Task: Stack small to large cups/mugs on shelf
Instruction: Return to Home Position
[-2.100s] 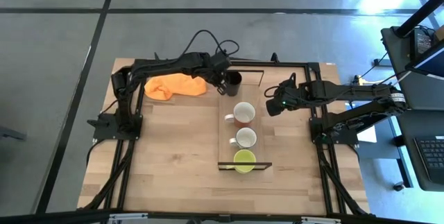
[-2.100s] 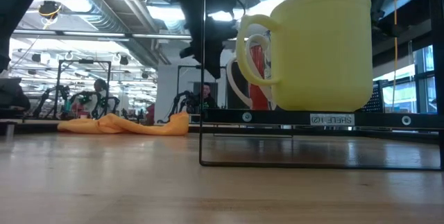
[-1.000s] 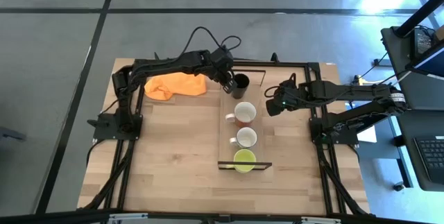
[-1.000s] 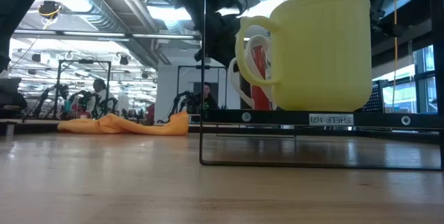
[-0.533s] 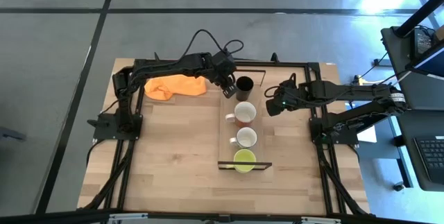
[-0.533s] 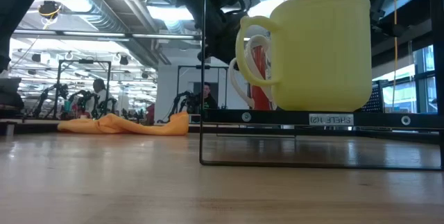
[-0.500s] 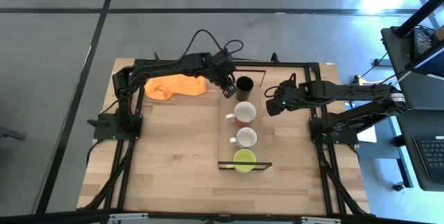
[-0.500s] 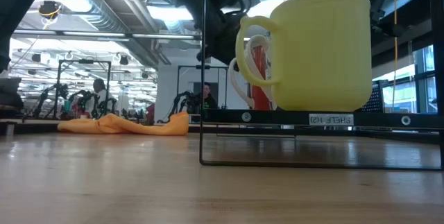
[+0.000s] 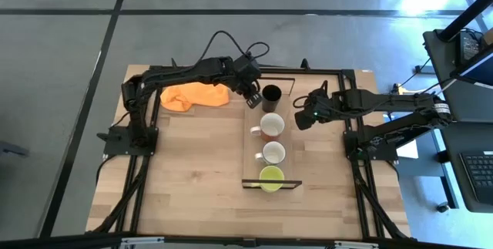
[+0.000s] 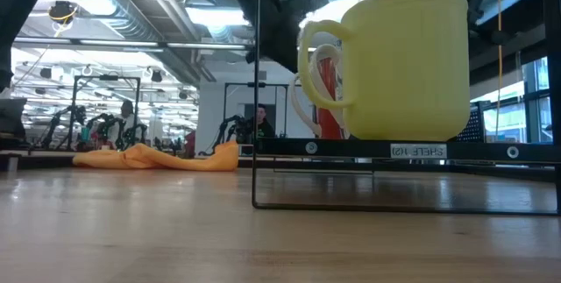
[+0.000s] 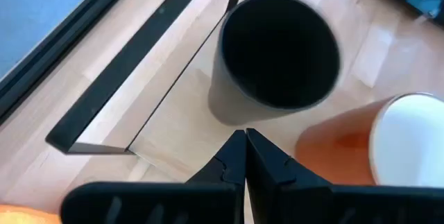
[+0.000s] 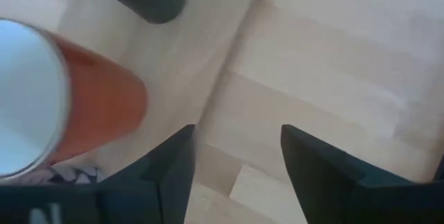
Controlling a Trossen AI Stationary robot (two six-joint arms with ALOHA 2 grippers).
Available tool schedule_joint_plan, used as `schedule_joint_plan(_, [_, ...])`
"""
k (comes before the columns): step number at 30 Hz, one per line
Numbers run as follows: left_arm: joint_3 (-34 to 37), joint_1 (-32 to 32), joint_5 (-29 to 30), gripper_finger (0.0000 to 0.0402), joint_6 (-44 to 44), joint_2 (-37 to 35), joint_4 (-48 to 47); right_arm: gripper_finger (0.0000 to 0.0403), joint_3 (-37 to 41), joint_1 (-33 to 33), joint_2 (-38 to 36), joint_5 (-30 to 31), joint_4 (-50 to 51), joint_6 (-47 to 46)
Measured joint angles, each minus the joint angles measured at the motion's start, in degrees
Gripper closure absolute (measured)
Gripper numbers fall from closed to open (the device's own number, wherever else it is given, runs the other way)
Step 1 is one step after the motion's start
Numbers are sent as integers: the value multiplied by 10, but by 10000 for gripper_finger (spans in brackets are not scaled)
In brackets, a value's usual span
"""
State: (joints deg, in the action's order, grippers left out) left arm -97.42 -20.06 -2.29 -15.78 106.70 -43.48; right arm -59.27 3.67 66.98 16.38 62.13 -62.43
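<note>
Care matters for the left hand [image 9: 252, 97], pressed together and empty at 9 o'clock of the black cup [image 9: 271, 94] on the shelf's [image 9: 250, 168] 12 o'clock end: lift first, then pull away; the spread right hand [image 9: 300, 118] waits at 3 o'clock.

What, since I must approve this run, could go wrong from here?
1. The left gripper, shut, sits right beside the black cup at one end of the shelf. A sideways swing on retreat could knock the cup over or off.
2. The right gripper, open, hangs close to the reddish-brown mug. A finger might clip the mug when the arm moves.
</note>
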Motion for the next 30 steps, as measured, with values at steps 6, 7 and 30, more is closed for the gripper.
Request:
schedule_joint_plan(6, [-20,34,-5,401,5,-46,36,190,-46,-12,0,35,-42,103])
schedule_joint_plan(7, [-27,43,-6,401,11,-54,51,190,-59,-14,0,39,-61,129])
schedule_joint_plan(30, [-51,234,-80,401,58,-172,364,190,-273,-46,-2,-193,-303,402])
